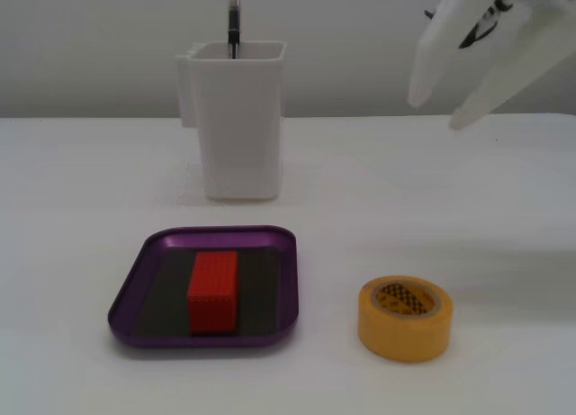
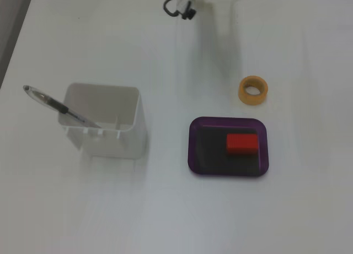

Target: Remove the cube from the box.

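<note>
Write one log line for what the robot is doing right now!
gripper: open, raised, empty | cube: in box, untouched | phase: approach

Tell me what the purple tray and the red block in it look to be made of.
The tray: likely anodised or painted metal, given its thin rim with a soft metallic sheen; its floor is dark and matt.
The block: probably plastic, matt and bright red, with fine ribbing on its sides; possibly 3D-printed.

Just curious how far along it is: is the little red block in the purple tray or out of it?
In. The red cube lies on the purple tray's dark floor; the open gripper hovers far off.
</note>
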Controlling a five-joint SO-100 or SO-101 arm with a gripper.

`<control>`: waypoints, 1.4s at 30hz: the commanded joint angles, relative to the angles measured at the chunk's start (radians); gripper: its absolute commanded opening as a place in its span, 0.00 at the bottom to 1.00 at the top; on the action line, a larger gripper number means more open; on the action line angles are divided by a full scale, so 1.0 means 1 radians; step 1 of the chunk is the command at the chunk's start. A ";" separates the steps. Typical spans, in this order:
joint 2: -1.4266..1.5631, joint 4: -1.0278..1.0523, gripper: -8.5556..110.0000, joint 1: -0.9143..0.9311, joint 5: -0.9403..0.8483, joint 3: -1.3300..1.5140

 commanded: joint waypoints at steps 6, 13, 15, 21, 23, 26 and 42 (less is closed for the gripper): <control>-0.322 -0.003 0.21 -0.046 0.002 -0.281; -0.580 -0.066 0.21 -0.041 0.002 -0.454; -0.641 -0.083 0.21 -0.041 0.000 -0.505; -0.838 -0.095 0.21 -0.041 0.000 -0.669; -0.904 -0.095 0.21 -0.040 0.000 -0.729; -0.997 -0.095 0.21 -0.040 -0.002 -0.813; -1.342 -0.081 0.21 0.038 -0.011 -1.091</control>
